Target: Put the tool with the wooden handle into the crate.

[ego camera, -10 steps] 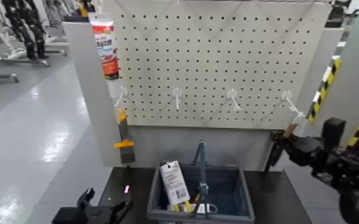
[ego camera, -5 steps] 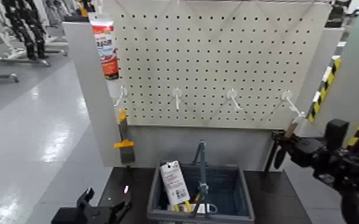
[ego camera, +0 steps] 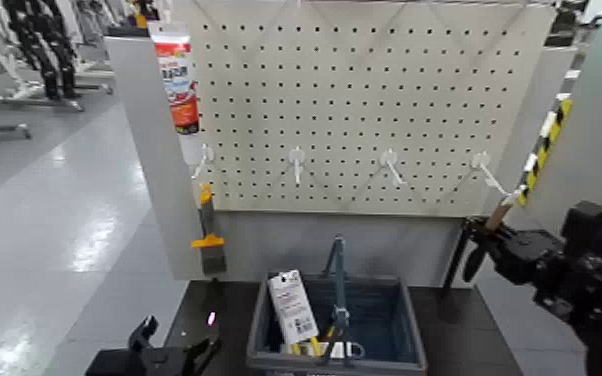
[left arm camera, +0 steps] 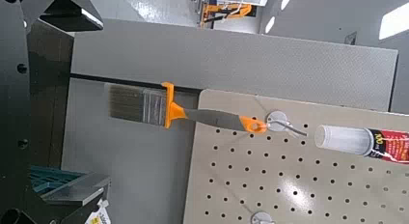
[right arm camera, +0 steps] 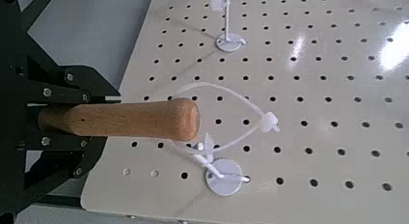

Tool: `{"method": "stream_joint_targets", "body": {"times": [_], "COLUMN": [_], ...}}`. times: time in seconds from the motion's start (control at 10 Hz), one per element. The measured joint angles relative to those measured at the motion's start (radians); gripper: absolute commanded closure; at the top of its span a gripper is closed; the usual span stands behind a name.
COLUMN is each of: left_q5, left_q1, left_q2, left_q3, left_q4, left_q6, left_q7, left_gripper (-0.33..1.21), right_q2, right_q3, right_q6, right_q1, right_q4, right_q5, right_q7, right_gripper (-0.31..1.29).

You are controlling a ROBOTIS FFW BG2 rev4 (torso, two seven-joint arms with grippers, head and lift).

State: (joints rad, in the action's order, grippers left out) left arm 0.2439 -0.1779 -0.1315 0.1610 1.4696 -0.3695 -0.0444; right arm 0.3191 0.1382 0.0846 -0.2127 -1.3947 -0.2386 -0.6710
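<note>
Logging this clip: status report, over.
Right gripper shut on trowel, just off the rightmost hook. Left gripper open, parked low. Crate below, handle upright.

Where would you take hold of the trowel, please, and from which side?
By the wooden handle, near the blade, from the side facing away from the pegboard, as the right pincer grips it. The handle is round and thick; the blade below is thin and pointed, and a cord loop at its end runs to the hook. The left pincer waits beside the crate.
</note>
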Motion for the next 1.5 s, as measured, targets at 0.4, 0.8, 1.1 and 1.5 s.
{"method": "stream_joint_targets", "body": {"times": [0.4,0.8,1.1,1.5], "left_q5": [0.000,0.000,0.000,0.000], "left_q1": [0.000,0.000,0.000,0.004], "left_q2": [0.000,0.000,0.000,0.000], "left_q3": [0.000,0.000,0.001,0.003], "left_q4": [0.001,0.002,0.002,0.002], "left_q6": [0.000,0.001,0.002,0.006], "left_q7": [0.000,0.000,0.000,0.002], "left_gripper": [0.11,0.11,0.11,0.11], "right_q2": [-0.045,-0.090,-0.140,-0.183], "right_q3": [0.037,0.027,-0.009,-0.088], "right_q6": [0.037,0.015,-0.033,-0.078], "right_q1": [0.094,0.140,0.162,0.168], "right_q4": [-0.173,-0.245,-0.218,-0.107], "right_q5": [-0.031,-0.123,-0.202,-0.308], "right_q7": [0.010,0.012,0.015,0.010], "right_gripper": [1.22,1.22,1.22,1.22]}}
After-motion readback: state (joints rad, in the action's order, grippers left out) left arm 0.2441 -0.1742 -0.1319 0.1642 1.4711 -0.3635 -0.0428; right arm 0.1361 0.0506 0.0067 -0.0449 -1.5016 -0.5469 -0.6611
